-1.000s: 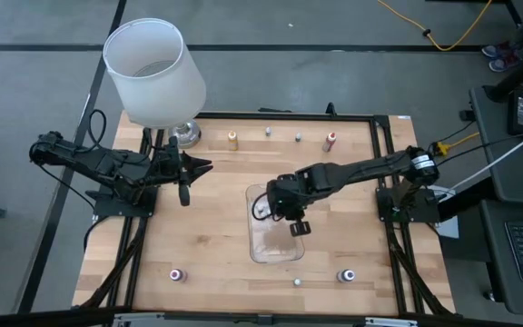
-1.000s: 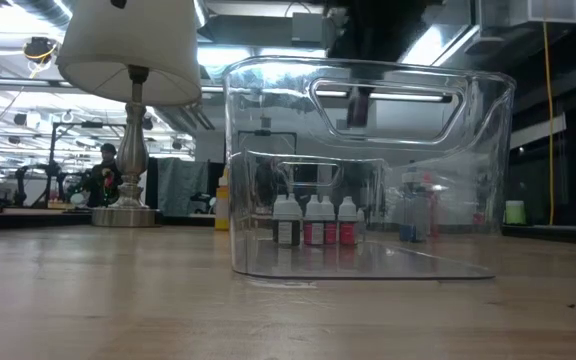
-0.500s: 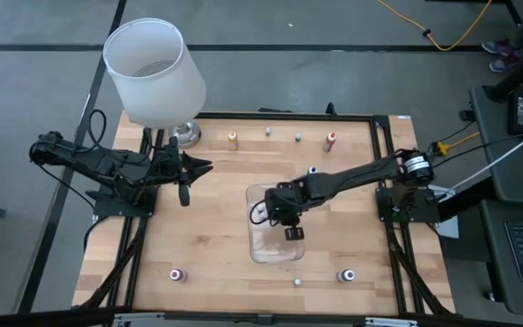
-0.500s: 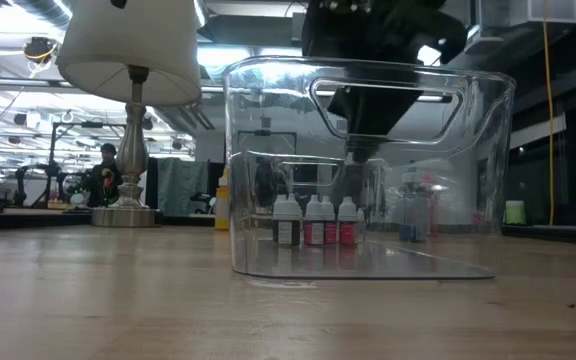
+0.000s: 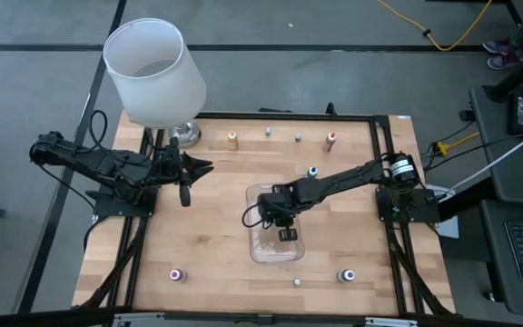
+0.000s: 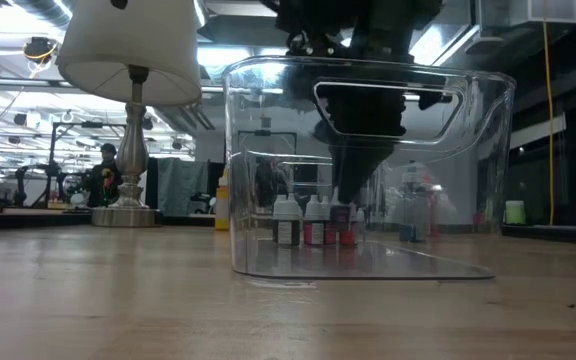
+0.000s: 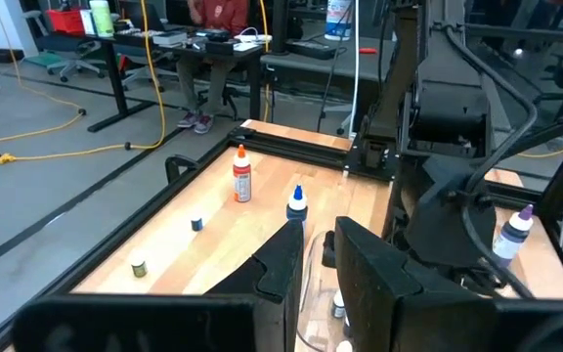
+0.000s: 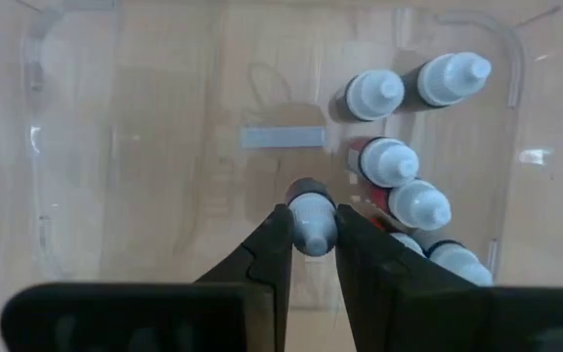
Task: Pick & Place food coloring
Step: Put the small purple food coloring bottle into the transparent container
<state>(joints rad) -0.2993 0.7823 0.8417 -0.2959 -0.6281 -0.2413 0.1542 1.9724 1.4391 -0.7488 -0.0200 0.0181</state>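
**Clear tray, bottle upright in the right grip**

Clear tray (image 5: 254, 247) sits mid-table with the right gripper (image 8: 311, 233) lowered inside it, fingers clamped on the pale cap of a dark bottle (image 8: 310, 217). That bottle stands upright, its long axis in line with the gripper's reach, just beside the bottles (image 8: 404, 191) already standing there. Left gripper (image 5: 187, 169) waits well apart, near the lamp (image 5: 155, 73); its finger gap looks narrow

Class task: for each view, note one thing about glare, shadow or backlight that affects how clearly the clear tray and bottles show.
Low view: ceiling lights glare on the clear tray, and the right gripper is a backlit silhouette. Right wrist view: soft shadows beside the bottles; tray rim glints. High view: even light; the tray's outline shows plainly.
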